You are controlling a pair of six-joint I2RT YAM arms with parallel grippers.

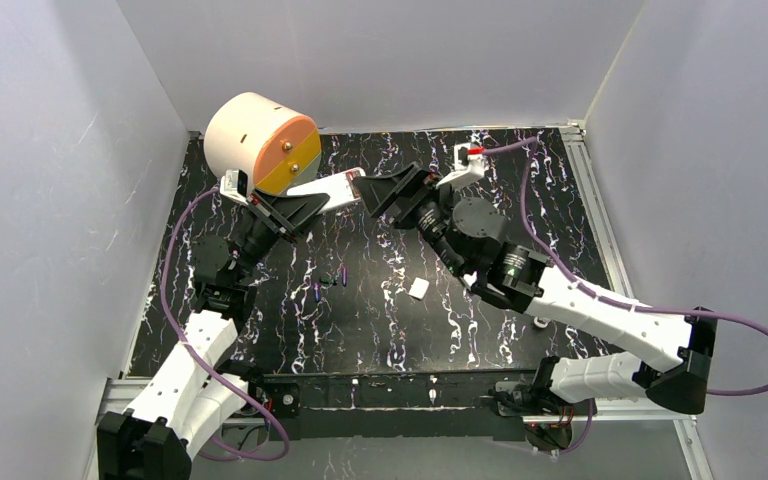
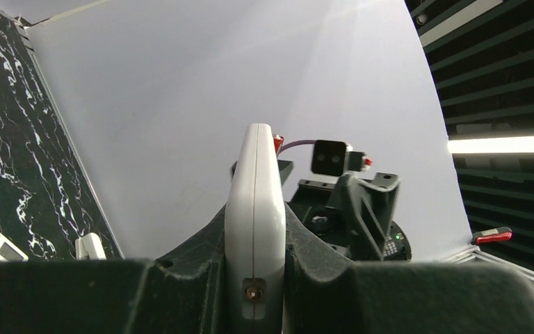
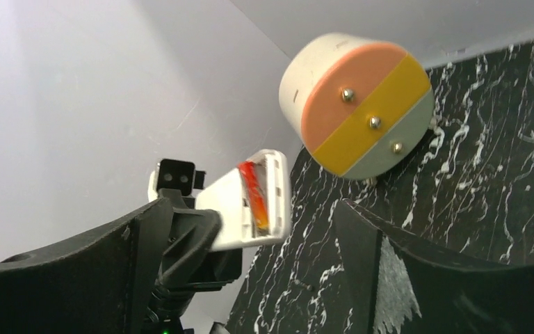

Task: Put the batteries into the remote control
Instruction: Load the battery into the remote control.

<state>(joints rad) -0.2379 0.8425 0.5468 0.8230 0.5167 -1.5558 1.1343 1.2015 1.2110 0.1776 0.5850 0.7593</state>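
White remote (image 3: 226, 209) aloft, red-orange battery (image 3: 257, 198) in its bay; other batteries (image 1: 317, 291) lie loose.

On my feed the table (image 1: 360, 330) is black with white marble-ish veins. The remote (image 3: 250, 202) is plain white with a red-orange battery (image 3: 255, 191) showing in its slot — and that cream drum (image 3: 361, 104) has a face striped peach, yellow and pale grey-green. Cables (image 1: 523, 195) are purple, walls (image 1: 60, 200) pale grey, loose batteries (image 1: 317, 291) purple and dark green.
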